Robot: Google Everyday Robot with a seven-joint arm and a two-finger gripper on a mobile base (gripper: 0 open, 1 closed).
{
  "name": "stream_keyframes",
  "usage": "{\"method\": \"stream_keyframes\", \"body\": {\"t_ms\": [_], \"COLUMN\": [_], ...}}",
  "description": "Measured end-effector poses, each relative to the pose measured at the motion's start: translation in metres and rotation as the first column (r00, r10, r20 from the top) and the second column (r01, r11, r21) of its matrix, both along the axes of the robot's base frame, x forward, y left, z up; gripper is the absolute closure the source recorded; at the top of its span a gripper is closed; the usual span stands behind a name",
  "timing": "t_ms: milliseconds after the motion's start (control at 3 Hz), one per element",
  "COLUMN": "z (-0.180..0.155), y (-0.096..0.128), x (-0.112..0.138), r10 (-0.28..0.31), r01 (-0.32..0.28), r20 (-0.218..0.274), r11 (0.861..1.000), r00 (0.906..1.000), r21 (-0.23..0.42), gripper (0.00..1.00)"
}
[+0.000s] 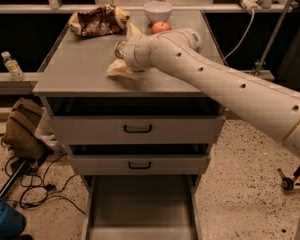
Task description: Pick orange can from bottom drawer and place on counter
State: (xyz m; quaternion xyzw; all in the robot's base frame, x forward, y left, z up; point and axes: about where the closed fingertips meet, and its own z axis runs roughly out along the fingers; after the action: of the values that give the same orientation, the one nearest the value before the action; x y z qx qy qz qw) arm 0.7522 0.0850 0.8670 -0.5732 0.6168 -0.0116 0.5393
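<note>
Dim lab, grey table (80,74). My end effector (121,51) sits front-left of apple (161,27), can (120,48) at it, low over table; spread, not pinching. Risk: can released tilted rolls off edge; arm (230,89) pulling back could clip apple.

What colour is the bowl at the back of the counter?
The bowl is white, camera view; the claw is over the counter, in front of it.
</note>
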Motion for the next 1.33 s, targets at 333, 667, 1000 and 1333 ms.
{"method": "stream_keyframes", "body": {"t_ms": [333, 667, 1000, 1333], "z": [0.001, 0.006, 0.059, 0.139], "y": [0.0, 0.0, -0.014, -0.018], "x": [0.0, 0.0, -0.03, -0.094], "r10": [0.0, 0.0, -0.034, -0.029], "r01": [0.0, 0.0, 0.034, 0.044], "r20": [0.0, 0.0, 0.114, 0.324], "r11": [1.0, 1.0, 0.999, 0.998], "r00": [1.0, 1.0, 0.9929, 0.9457], "r21": [0.0, 0.0, 0.009, -0.04], "gripper": [0.0, 0.0, 0.0, 0.0]}}
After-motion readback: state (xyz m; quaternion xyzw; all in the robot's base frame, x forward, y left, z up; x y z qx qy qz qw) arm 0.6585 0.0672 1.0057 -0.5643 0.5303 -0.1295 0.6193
